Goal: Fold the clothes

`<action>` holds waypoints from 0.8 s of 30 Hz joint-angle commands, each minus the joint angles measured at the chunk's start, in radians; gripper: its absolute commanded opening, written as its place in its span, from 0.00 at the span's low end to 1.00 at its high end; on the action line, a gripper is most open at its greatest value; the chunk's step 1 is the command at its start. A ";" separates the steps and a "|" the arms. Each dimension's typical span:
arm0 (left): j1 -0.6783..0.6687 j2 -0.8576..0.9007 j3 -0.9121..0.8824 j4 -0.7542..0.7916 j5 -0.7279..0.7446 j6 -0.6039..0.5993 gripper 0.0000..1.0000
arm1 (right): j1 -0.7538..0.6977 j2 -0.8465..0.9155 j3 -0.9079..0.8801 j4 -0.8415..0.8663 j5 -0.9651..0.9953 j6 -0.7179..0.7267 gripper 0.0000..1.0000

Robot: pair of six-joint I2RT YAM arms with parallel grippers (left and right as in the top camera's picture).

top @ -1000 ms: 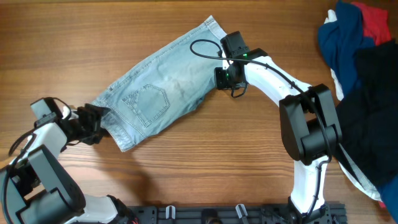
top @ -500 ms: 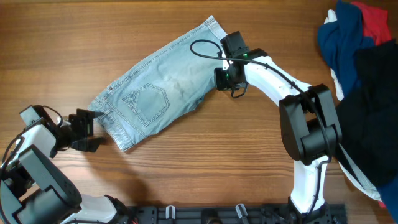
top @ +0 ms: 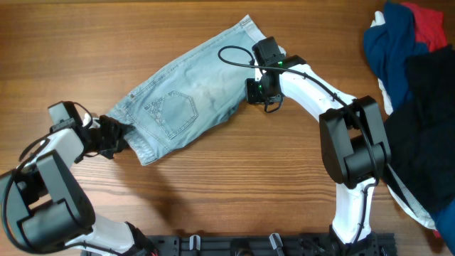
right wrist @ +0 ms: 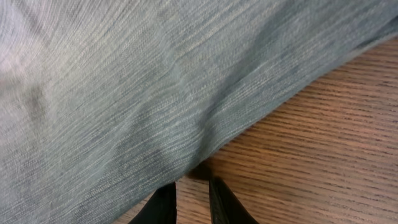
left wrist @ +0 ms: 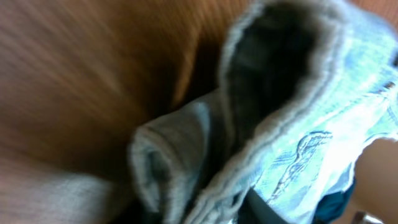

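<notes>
The clothes [top: 188, 92], light blue denim shorts, lie flat and slanted across the table, back pocket up. My left gripper [top: 117, 135] is at their lower-left waistband corner, closing on bunched denim. The left wrist view is blurred and filled with the folded waistband [left wrist: 298, 124]; the fingers are hidden. My right gripper [top: 260, 90] sits at the shorts' right edge below the frayed hem. In the right wrist view its fingers [right wrist: 165, 202] stand close together, tips slightly apart at the denim's edge, wood below.
A heap of navy, red and white garments [top: 398, 43] with a black garment [top: 434, 128] fills the right edge of the table. Bare wood [top: 234, 185] lies in front of the shorts. A black rail [top: 270, 245] runs along the near edge.
My left gripper drew back to the left, already open, then returned right to the waistband corner and began closing on it. The shorts shifted slightly up and right. The right arm stayed still.
</notes>
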 commanded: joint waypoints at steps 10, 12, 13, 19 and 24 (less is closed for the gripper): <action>0.084 0.050 -0.032 -0.005 -0.108 0.097 0.04 | 0.006 0.023 0.017 -0.007 -0.016 0.013 0.18; 0.092 0.037 -0.023 -0.011 -0.101 0.106 0.04 | 0.006 0.018 0.017 -0.018 -0.016 0.029 0.18; 0.095 0.026 -0.018 -0.015 -0.098 0.111 0.04 | 0.007 0.015 0.017 -0.025 -0.010 0.034 0.18; 0.095 -0.071 0.018 -0.050 -0.098 0.128 0.04 | 0.043 -0.053 0.017 -0.050 0.090 0.034 0.19; 0.095 -0.163 0.052 -0.101 -0.099 0.128 0.04 | 0.095 -0.151 0.017 -0.061 0.183 0.034 0.19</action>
